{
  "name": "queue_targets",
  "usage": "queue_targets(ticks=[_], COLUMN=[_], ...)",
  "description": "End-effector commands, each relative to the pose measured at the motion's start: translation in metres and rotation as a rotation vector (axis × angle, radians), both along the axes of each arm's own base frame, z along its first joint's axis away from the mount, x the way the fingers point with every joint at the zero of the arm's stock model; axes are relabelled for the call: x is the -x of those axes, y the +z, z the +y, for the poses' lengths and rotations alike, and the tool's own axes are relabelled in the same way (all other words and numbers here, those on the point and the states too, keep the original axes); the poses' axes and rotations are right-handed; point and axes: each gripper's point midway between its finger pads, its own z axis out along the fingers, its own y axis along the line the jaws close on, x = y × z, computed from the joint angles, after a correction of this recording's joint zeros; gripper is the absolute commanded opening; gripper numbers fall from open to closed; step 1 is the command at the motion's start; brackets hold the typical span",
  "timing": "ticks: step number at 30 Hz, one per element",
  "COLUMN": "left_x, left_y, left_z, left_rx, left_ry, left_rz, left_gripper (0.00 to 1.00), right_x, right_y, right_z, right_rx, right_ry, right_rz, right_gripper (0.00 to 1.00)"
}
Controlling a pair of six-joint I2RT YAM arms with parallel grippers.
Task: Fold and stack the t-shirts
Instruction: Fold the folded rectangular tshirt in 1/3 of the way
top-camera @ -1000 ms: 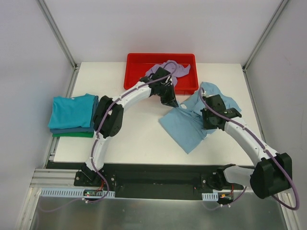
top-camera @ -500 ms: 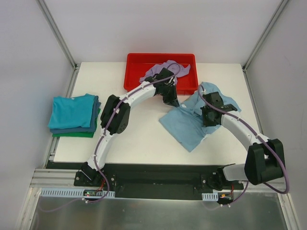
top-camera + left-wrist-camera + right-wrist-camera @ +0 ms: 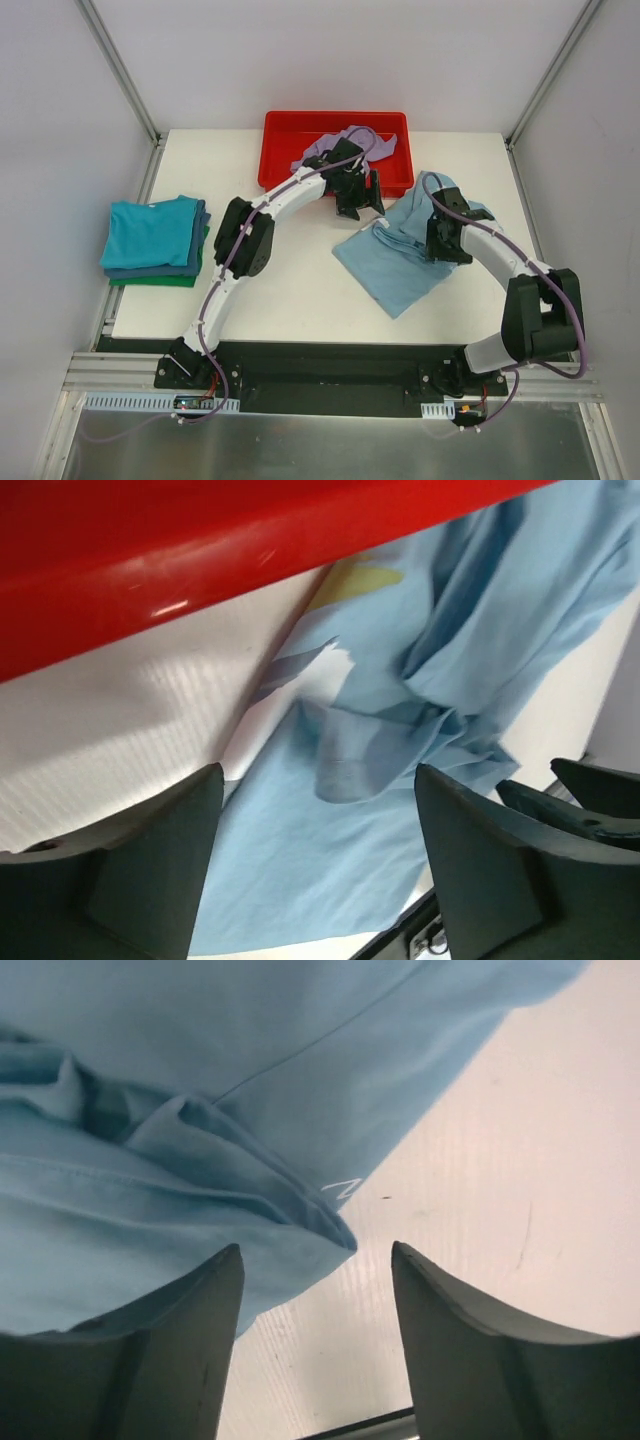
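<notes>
A light blue t-shirt (image 3: 395,262) lies crumpled on the white table, right of centre. My left gripper (image 3: 366,204) hovers open over its far left edge, beside the red tray. In the left wrist view the shirt (image 3: 400,700) lies loose below the open left gripper (image 3: 318,815), nothing between its fingers (image 3: 150,865). My right gripper (image 3: 444,246) stands open over the shirt's right side. The right wrist view shows a bunched fold of the shirt (image 3: 200,1130) under the open right gripper (image 3: 315,1265), partly over bare table. A lavender t-shirt (image 3: 352,148) lies in the tray. Folded teal, blue and dark green t-shirts (image 3: 152,238) are stacked at the left.
The red plastic tray (image 3: 290,140) stands at the table's far edge; its wall (image 3: 200,570) fills the top of the left wrist view. The right arm's dark parts (image 3: 595,800) show at that view's right edge. Metal frame posts stand at the far corners.
Both grippers have opened and let go of the light blue t-shirt, which has settled on the table. Both arms have shifted slightly away from the near edge.
</notes>
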Motion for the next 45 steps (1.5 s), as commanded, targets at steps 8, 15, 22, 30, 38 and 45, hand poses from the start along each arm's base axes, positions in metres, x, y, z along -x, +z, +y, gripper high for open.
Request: queue_targets(ticks=[8, 15, 22, 30, 38, 45], left_x=[0.006, 0.056, 0.101, 0.123, 0.123, 0.108], left_y=[0.102, 0.061, 0.041, 0.044, 0.050, 0.050], left_z=[0.044, 0.139, 0.211, 0.239, 0.233, 0.206], left_rx=[-0.013, -0.158, -0.256, -0.267, -0.238, -0.196], left_ry=[0.052, 0.178, 0.325, 0.377, 0.352, 0.292], left_rz=[-0.229, -0.100, -0.060, -0.085, -0.088, -0.061], left_gripper=[0.99, 0.99, 0.99, 0.99, 0.99, 0.99], right_x=[-0.025, 0.001, -0.022, -0.107, -0.139, -0.060], right_y=[0.064, 0.045, 0.009, -0.001, 0.041, 0.060], right_z=[0.035, 0.146, 0.188, 0.131, 0.090, 0.099], right_rx=[-0.207, -0.530, -0.469, -0.270, -0.148, -0.209], right_ry=[0.113, 0.480, 0.544, 0.415, 0.397, 0.414], right_rz=[-0.196, -0.077, 0.037, -0.012, -0.124, -0.165], right_gripper=[0.96, 0.96, 0.96, 0.96, 0.96, 0.96])
